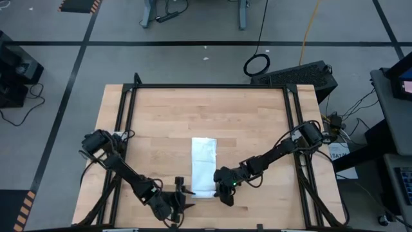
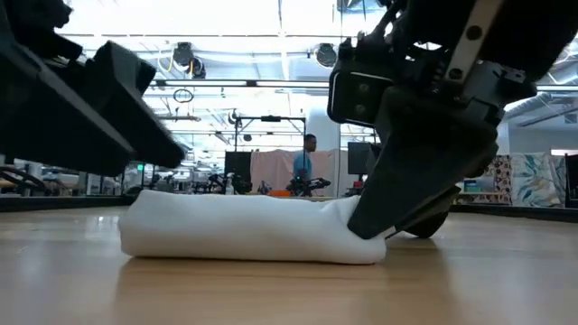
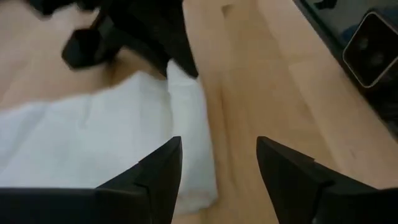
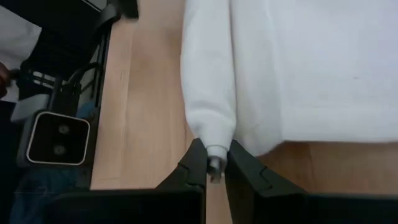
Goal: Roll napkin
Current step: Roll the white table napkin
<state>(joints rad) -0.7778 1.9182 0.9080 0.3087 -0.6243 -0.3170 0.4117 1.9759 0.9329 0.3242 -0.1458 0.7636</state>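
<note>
At the tabletop's [image 1: 257,116] near edge, the left gripper [image 1: 183,187] hovers released just beside the napkin's [image 1: 205,164] rolled near end, the folded strip lying mid-table, while the right gripper [image 1: 219,183] pinches that roll's other tip.

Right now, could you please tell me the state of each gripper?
Left gripper: open, empty, at the napkin's near end.
Right gripper: shut on the napkin's rolled end.
</note>
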